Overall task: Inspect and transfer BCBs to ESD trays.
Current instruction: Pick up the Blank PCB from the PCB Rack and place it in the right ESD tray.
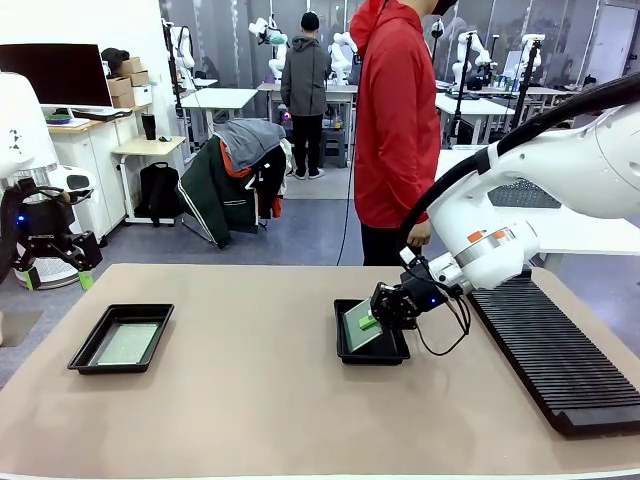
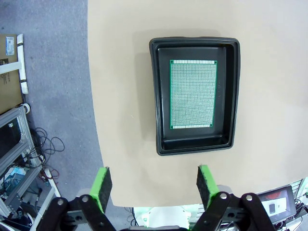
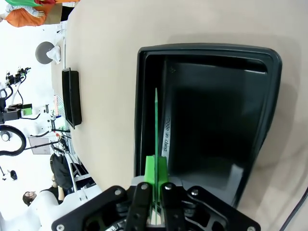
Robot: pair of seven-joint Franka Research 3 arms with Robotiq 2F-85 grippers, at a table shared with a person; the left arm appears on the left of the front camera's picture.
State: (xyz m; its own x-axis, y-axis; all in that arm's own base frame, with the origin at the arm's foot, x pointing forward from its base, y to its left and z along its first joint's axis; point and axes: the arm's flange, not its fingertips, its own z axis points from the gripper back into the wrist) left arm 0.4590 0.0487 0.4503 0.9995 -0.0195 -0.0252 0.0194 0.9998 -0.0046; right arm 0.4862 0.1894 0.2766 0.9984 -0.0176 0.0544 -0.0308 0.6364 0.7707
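Desk [image 1: 250, 420] surface is tan and bears two black ESD trays. At the left, the left gripper [image 1: 45, 250] hangs above the desk's edge with its jaws spread wide and nothing between them; in the left wrist view its green pads [image 2: 101, 185] stand well apart, short of the left tray [image 2: 161, 96]. That tray is a shallow black rectangle with a raised, rounded rim, and one BCB [image 2: 193, 94] lies flat on its floor: a thin pale-green board with a darker green border and a fine grid of tiny holes, a little smaller than the floor. Near the middle, just in front of the person in a red hoodie [image 1: 395, 110], sits the second tray [image 1: 345, 350]. The right gripper [image 1: 385, 312] has its jaws closed on a second BCB [image 1: 360, 327], held tilted over this tray; in the right wrist view that board [image 3: 156, 125] shows edge-on as a thin green line above the tray's glossy black floor. At the far right lies a long black ribbed rack [image 1: 555, 350].
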